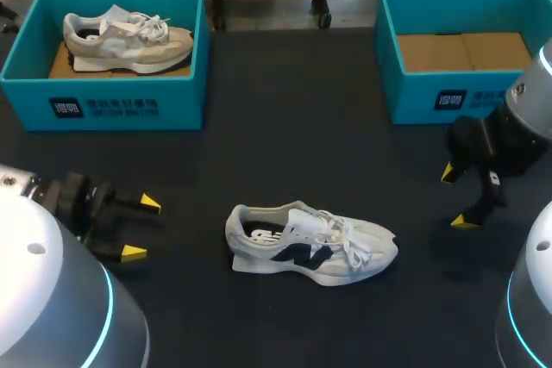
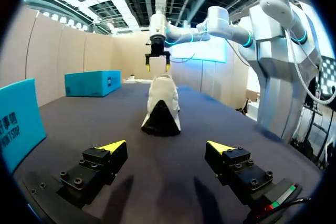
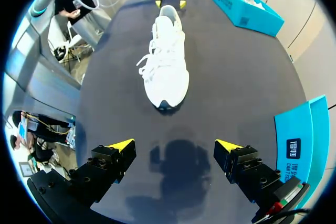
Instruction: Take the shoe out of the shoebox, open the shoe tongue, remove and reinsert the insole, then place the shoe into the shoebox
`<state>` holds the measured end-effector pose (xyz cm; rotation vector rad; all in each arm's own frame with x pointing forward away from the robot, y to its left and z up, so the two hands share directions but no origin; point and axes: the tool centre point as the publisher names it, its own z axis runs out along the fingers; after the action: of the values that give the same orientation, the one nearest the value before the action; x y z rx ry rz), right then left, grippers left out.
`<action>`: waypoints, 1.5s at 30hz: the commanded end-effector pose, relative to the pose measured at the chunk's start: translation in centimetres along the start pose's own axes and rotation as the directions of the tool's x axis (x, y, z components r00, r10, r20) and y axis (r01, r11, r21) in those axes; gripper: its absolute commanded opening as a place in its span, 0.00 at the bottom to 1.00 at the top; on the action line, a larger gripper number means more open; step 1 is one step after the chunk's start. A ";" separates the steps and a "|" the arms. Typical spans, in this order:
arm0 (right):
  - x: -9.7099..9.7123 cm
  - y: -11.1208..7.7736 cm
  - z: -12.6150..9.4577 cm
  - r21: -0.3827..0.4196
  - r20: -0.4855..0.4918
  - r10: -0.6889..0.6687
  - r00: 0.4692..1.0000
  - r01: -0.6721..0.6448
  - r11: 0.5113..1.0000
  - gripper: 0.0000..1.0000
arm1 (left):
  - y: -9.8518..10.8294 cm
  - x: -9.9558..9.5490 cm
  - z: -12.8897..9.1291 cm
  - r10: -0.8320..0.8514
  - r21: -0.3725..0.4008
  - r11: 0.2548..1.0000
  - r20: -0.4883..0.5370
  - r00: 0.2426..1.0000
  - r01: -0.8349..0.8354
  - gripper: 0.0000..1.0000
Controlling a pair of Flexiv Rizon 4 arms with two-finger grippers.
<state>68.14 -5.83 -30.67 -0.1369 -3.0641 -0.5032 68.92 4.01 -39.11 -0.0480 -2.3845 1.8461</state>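
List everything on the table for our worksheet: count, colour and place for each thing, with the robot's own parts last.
Loose shoe: one, white with dark trim, mid-table, on its sole.
Boxed shoe: one, cream-white, inside the left shoebox.
Left shoebox: one, teal, far left.
Right shoebox: one, teal, far right, brown floor showing.
Table: one, dark.
Left gripper: one, yellow-tipped, open, left of the loose shoe.
Right gripper: one, yellow-tipped, open, right of it.

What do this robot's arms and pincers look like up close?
The left arm and right arm are smooth silvery-white tubes with rounded joints ringed in glowing cyan. The left gripper and right gripper are black and blocky, each with two wedge-shaped yellow tips.
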 end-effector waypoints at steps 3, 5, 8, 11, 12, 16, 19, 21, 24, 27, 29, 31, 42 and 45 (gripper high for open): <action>0.1 0.0 0.1 0.002 0.002 0.001 1.000 -0.001 1.000 1.00 | 0.1 0.8 0.6 0.014 -0.007 1.000 0.062 0.998 -0.014 1.00; 0.1 0.0 0.1 0.002 0.002 0.001 1.000 -0.001 1.000 1.00 | 0.1 0.8 0.6 0.014 -0.007 1.000 0.062 0.998 -0.014 1.00; 0.1 0.0 0.1 0.002 0.002 0.001 1.000 -0.001 1.000 1.00 | 0.1 0.8 0.6 0.014 -0.007 1.000 0.062 0.998 -0.014 1.00; 0.1 0.0 0.1 0.002 0.002 0.001 1.000 -0.001 1.000 1.00 | 0.2 0.7 0.8 0.004 0.001 1.000 0.063 0.998 -0.004 1.00; 0.1 0.0 0.1 0.002 0.002 0.001 1.000 -0.001 1.000 1.00 | 0.4 0.7 1.0 -0.002 0.013 1.000 0.059 0.998 0.002 1.00; 0.1 0.0 0.1 0.002 0.002 0.001 1.000 -0.001 1.000 1.00 | 0.6 0.6 2.1 -0.014 0.039 0.999 0.050 0.999 0.012 1.00; 0.1 0.0 0.1 0.002 0.002 0.001 1.000 -0.001 1.000 1.00 | 0.5 0.4 2.9 -0.024 0.055 0.998 0.043 0.999 0.021 1.00; 0.1 0.0 0.1 0.002 0.002 0.001 1.000 -0.001 1.000 1.00 | 0.5 0.2 3.5 -0.025 0.057 0.998 0.044 0.999 0.023 1.00; 0.1 0.0 0.1 0.002 0.002 0.001 1.000 -0.001 1.000 1.00 | 0.4 0.0 4.5 -0.028 0.066 0.997 0.040 0.999 0.026 1.00; 0.1 0.0 0.1 0.002 0.002 0.001 1.000 -0.001 1.000 1.00 | 0.3 -0.1 5.7 -0.038 0.072 0.997 0.027 0.999 0.036 1.00; 0.1 0.0 0.1 0.002 0.002 0.001 1.000 -0.001 1.000 1.00 | 0.2 -0.1 6.4 -0.044 0.072 0.996 0.016 0.999 0.043 1.00; 0.1 0.0 0.1 0.002 0.002 0.001 1.000 -0.001 1.000 1.00 | 0.0 0.2 7.2 -0.033 0.064 0.997 0.007 0.999 0.033 1.00; 0.1 0.0 0.1 0.002 0.002 0.001 1.000 -0.001 1.000 1.00 | -0.6 0.6 10.5 -0.045 0.083 0.995 -0.021 0.999 0.046 1.00; 0.1 0.0 0.1 0.002 0.002 0.001 1.000 -0.001 1.000 1.00 | -0.7 0.7 11.0 -0.052 0.090 0.994 -0.018 0.998 0.054 1.00</action>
<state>68.14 -5.83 -30.67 -0.1369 -3.0641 -0.5032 67.14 -6.11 -40.91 0.0019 -2.2613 1.9164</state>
